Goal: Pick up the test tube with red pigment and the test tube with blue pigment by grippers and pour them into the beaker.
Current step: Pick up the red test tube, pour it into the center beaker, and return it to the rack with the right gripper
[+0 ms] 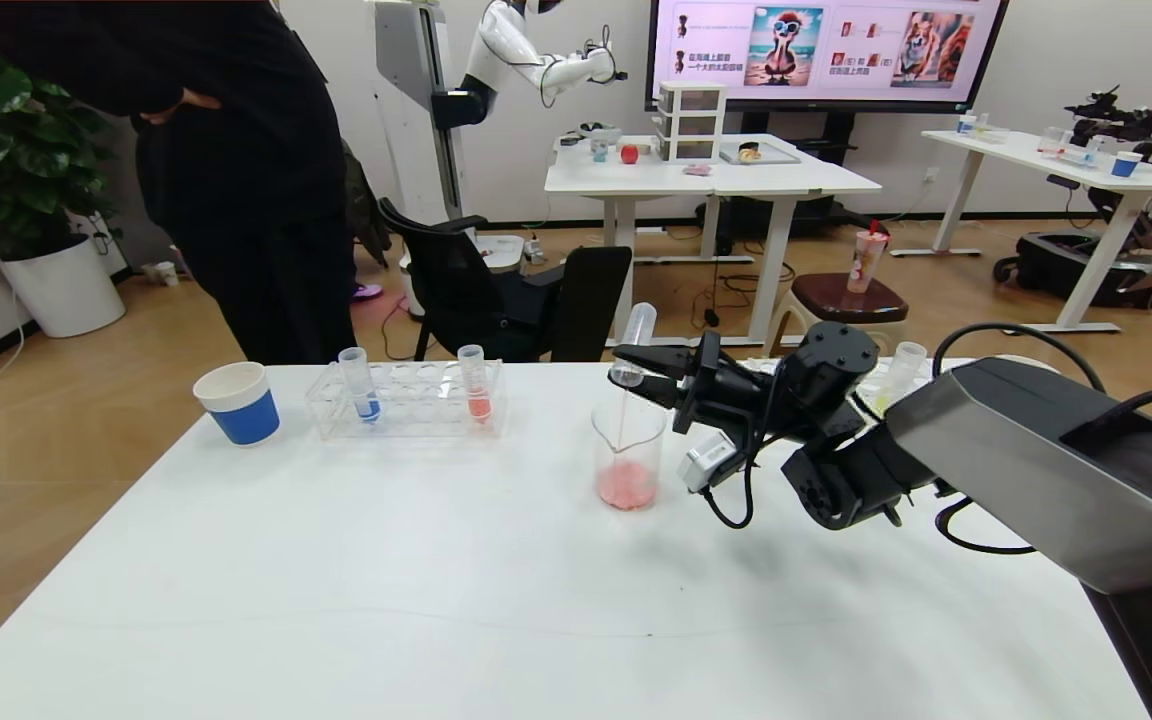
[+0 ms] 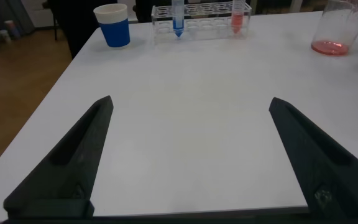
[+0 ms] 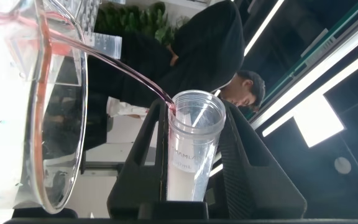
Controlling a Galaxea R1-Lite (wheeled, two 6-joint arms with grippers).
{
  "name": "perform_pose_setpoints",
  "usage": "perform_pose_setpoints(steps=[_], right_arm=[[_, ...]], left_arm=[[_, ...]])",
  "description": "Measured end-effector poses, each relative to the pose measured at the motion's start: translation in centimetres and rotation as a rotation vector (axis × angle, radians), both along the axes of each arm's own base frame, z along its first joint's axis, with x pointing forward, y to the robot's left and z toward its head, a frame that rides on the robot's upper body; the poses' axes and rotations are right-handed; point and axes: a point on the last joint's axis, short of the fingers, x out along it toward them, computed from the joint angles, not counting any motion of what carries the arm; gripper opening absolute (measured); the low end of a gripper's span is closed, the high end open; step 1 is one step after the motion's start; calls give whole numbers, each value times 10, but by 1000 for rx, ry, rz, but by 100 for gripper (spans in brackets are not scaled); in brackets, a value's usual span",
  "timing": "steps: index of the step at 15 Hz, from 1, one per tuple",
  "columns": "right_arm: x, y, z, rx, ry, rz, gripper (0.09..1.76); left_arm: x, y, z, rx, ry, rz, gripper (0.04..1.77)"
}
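Observation:
My right gripper (image 1: 636, 367) is shut on the test tube with red pigment (image 1: 638, 330) and holds it tipped, mouth down, over the beaker (image 1: 628, 450). In the right wrist view the tube (image 3: 194, 149) sits between the fingers (image 3: 260, 162), and a thin red stream (image 3: 117, 65) runs from its mouth into the beaker (image 3: 42, 124). Pinkish-red liquid lies in the beaker's bottom. The test tube with blue pigment (image 1: 360, 385) stands in a clear rack (image 1: 406, 405) at the back left, also seen in the left wrist view (image 2: 178, 18). My left gripper (image 2: 191, 102) is open and empty above the table's near edge.
A brighter coral-red tube (image 1: 475, 385) stands in the same rack. A blue-banded paper cup (image 1: 238, 403) stands left of the rack. Another clear tube (image 1: 904, 365) stands behind my right arm. A person in black (image 1: 236, 170) stands behind the table's far left corner.

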Motion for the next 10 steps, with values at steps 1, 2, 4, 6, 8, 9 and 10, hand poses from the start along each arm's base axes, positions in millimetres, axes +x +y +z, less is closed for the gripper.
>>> perform_pose_setpoints(steps=[1,2,4,6,8,9,10], right_arm=[[0,0,0,-1,2,1,51],[-1,0,-1,-1,5,0,51],[0,-1,-1,1,21,-2,51],[-1,-2,2,22,78,5,51],[-7,-2,10,74,200,3,51],[-10,-4,18,126,250,-11,51],[-13,-7,29,188,303,-19,51]], left_arm=[[0,0,0,0,0,0,175],[0,0,0,0,0,0,175],[0,0,0,0,0,0,175],[0,0,0,0,0,0,175],[0,0,0,0,0,0,175],[0,0,0,0,0,0,175],[0,0,0,0,0,0,175]])
